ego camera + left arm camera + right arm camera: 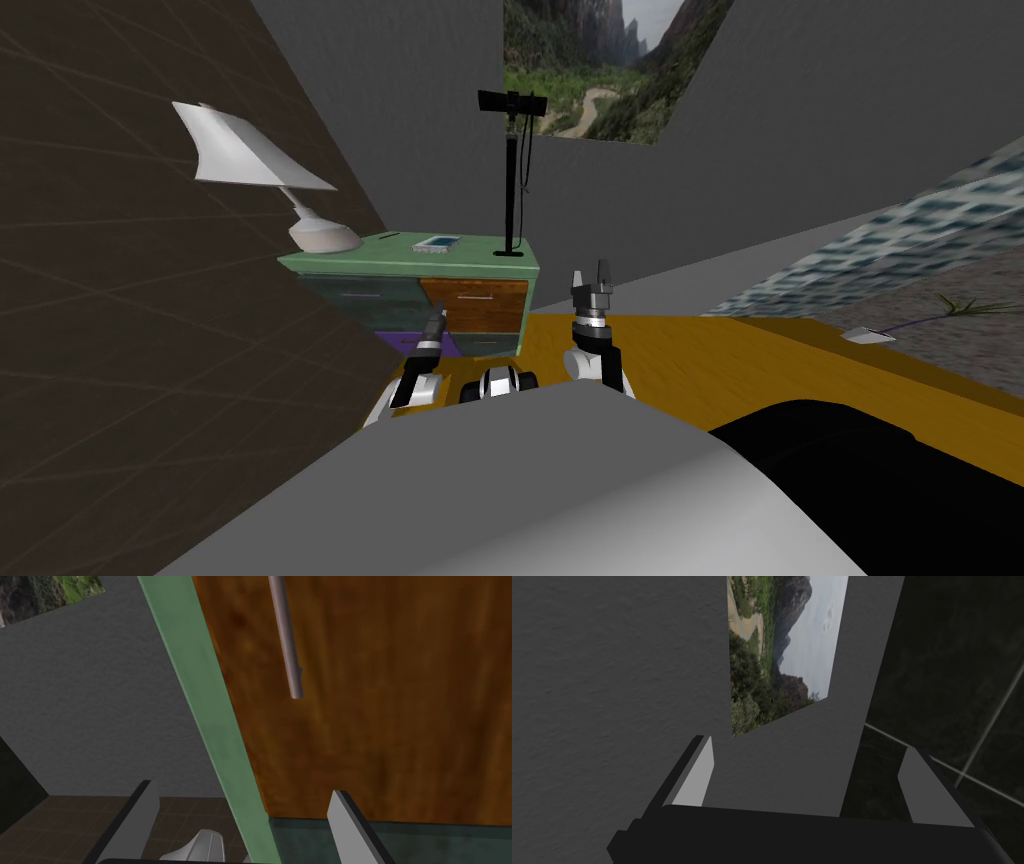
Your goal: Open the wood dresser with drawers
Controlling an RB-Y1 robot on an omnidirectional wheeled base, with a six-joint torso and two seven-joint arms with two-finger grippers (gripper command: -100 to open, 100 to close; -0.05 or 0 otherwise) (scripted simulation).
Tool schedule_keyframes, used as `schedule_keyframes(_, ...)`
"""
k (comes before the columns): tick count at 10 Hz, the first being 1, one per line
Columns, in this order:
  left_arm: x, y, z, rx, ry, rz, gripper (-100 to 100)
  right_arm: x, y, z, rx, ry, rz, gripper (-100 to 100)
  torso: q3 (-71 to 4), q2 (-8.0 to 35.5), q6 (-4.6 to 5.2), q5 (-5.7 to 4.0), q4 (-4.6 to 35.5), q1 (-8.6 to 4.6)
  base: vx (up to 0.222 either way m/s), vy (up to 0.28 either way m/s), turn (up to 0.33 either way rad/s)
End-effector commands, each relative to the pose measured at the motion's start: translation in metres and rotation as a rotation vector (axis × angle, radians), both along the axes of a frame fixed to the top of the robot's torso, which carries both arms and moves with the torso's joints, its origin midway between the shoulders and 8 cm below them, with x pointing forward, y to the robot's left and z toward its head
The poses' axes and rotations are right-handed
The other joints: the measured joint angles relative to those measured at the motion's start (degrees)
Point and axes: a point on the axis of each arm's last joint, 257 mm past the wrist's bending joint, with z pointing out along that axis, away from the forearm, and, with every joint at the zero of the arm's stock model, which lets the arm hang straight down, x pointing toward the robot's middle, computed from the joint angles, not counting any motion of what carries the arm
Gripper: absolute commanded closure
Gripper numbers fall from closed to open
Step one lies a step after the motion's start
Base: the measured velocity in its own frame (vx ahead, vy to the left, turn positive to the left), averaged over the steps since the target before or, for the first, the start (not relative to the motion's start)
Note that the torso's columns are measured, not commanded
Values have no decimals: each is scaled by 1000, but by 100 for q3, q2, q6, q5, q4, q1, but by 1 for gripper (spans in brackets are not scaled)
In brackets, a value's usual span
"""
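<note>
The dresser (400,255) has a green top and frame, with drawers in teal, brown wood and purple. My left gripper (437,318) points at the brown wood drawer (478,305) from close by. In the left wrist view that drawer front (380,701) lies just ahead of the open left gripper (245,811), and its thin grey bar handle (287,641) is some way beyond the fingertips, untouched. The green frame strip (210,706) runs between the fingers. My right gripper (592,278) is raised to the right of the dresser, fingers (699,773) apart and holding nothing.
A white lamp (265,175), a small framed item (437,243) and a black stand on a pole (512,170) rest on the dresser top. A dark tiled wall (130,300) is close on the left. A yellow floor (760,360) spreads to the right.
</note>
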Motion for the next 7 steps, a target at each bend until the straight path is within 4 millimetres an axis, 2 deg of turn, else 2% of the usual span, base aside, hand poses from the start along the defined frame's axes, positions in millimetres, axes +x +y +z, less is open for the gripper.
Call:
schedule_keyframes(1, 6, -5, -19, 17, 40, -8, -100, 0, 0, 0, 0, 0, 0, 0, 5, 6, 1, 1, 2, 2, 74, -29, -47)
schedule_keyframes(3, 12, -9, -38, 40, 82, -18, -100, 0, 0, 0, 0, 0, 0, 0, 4, 3, 2, 0, 2, -3, 95, -43, -76)
schedule_keyframes(6, 14, -6, -24, 36, 71, -12, -100, 0, 0, 0, 0, 0, 0, 0, 6, 7, 1, 2, 3, 7, 64, -9, -14)
schedule_keyframes(7, 14, -6, -26, 35, 69, -13, -100, 0, 0, 0, 0, 0, 0, 0, -2, -5, 1, 1, -1, 0, 43, -5, -1)
